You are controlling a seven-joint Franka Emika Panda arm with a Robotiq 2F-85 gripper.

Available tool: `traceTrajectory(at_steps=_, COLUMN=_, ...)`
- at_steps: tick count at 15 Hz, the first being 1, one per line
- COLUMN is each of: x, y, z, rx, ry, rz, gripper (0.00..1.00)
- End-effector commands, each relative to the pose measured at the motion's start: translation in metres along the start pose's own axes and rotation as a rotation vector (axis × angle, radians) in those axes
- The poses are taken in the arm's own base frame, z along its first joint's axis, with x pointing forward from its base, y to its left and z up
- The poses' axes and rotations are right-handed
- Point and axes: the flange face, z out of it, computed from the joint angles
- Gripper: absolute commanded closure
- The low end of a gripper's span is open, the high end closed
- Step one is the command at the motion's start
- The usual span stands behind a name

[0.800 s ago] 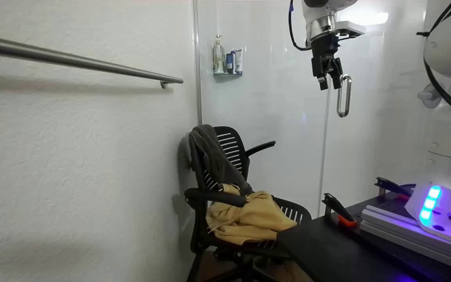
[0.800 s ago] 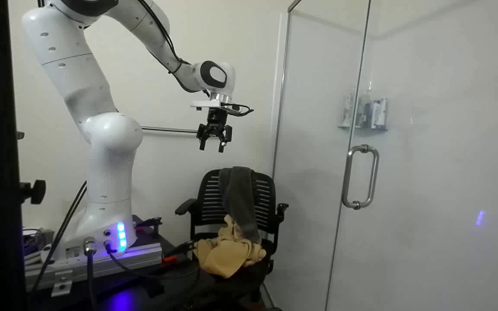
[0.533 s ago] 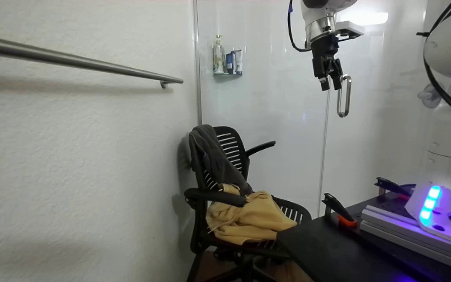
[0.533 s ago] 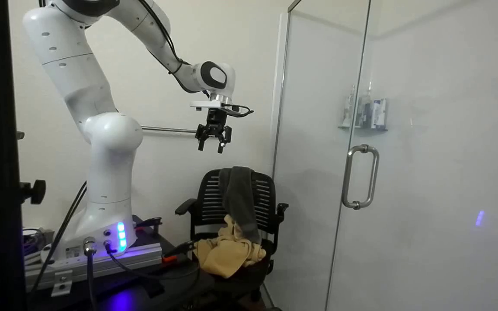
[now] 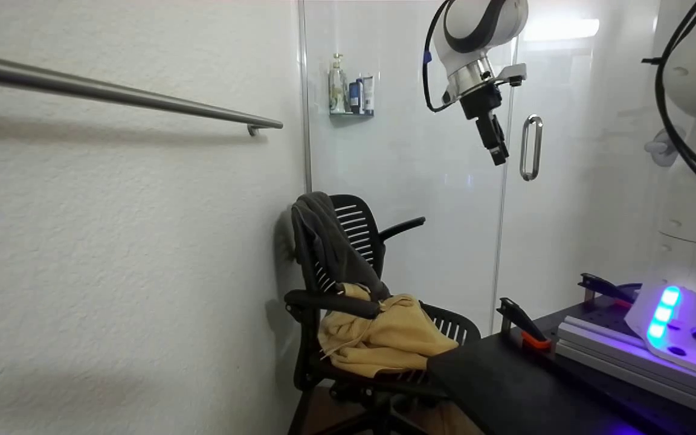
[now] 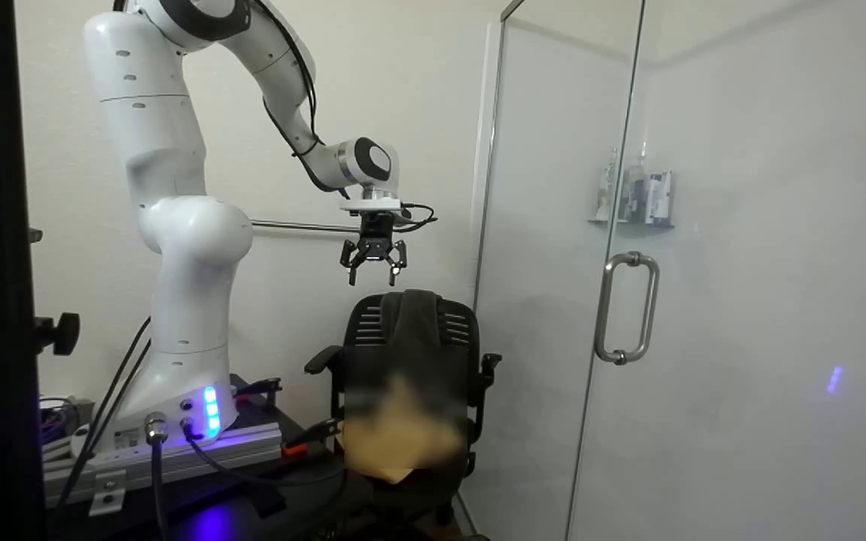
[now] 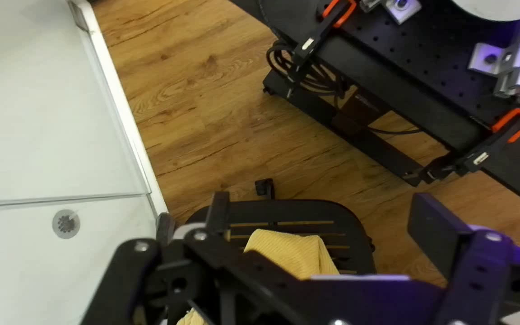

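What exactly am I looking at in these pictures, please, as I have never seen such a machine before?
The machine is a white jointed robot arm ending in a black two-fingered gripper, a mechanical hand. It stands on a silver metal rail on a black table with black-and-orange clamps at its edge. Both exterior views come from cameras set outside the robot; the wrist view comes from a camera on the arm, looking down past the fingers. Near the table stands a black slatted office chair: a crumpled yellow cloth lies on its seat, and a dark grey cloth is draped over its back. The gripper is open, its fingers apart, with nothing held.
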Motion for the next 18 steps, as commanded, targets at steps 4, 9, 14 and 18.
traceTrajectory(at_steps=4, x=0.005, y=0.009, z=-0.025, rx=-0.023, ry=0.252, rz=-0.041, gripper=0.00)
traceTrajectory(at_steps=9, x=-0.003, y=0.007, z=-0.047, rx=0.015, ry=0.329, rz=-0.039, gripper=0.00)
traceTrajectory(at_steps=14, x=0.028, y=0.023, z=-0.033, rx=0.100, ry=0.374, rz=-0.142, gripper=0.00)
traceTrajectory(at_steps=18, x=0.065, y=0.038, z=-0.038, rx=0.215, ry=0.466, rz=-0.307, gripper=0.00)
